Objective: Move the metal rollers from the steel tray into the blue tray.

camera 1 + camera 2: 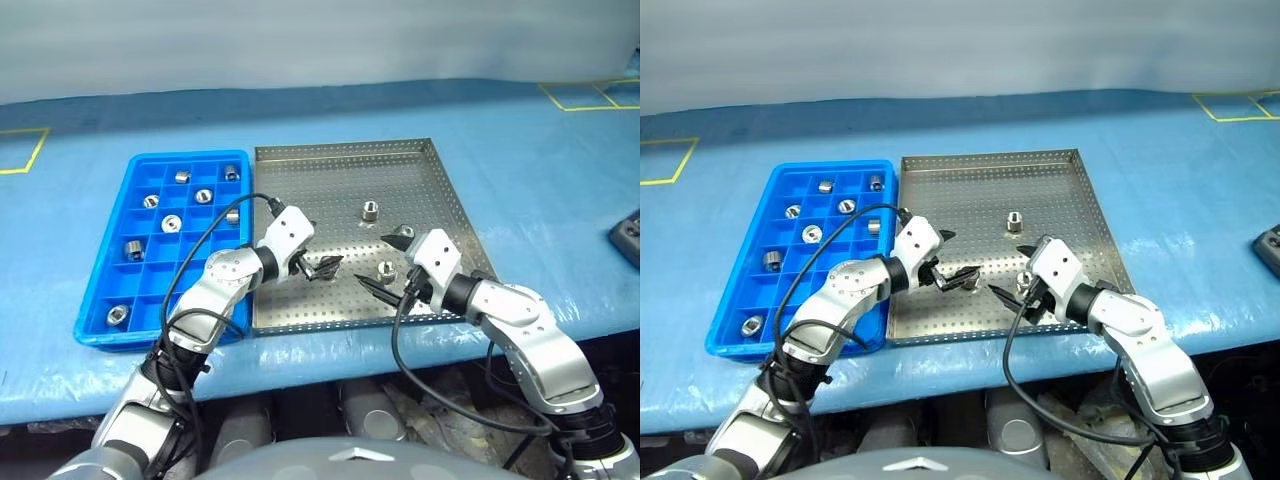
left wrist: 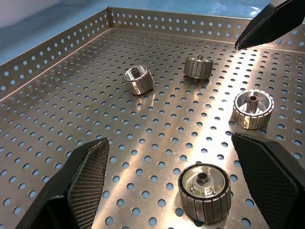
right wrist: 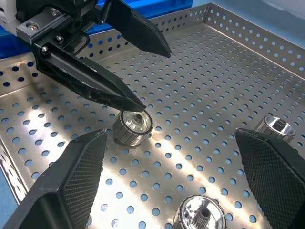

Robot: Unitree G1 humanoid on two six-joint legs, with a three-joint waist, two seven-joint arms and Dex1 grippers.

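Blue tabletop point(image 1: 520, 180), steel tray point(image 1: 300, 155) in the middle, both our pincers low over its near half.

Our left pincer point(image 1: 318, 262) has its fingers spread apart with nothing between them, one tip just above a metal roller point(image 3: 132, 127); our right pincer point(image 1: 388, 262) is likewise wide apart and empty, with rollers lying just ahead of it. We count four metal rollers point(image 2: 138, 79) on the perforated floor in the left wrist view; from the head view the near ones are partly covered by the fingers. Beside the steel tray, rims touching, sits the blue tray point(image 1: 140, 165) with rollers in several compartments. Part of its near edge is hidden behind our left arm. Most of the steel tray's far half lies bare.
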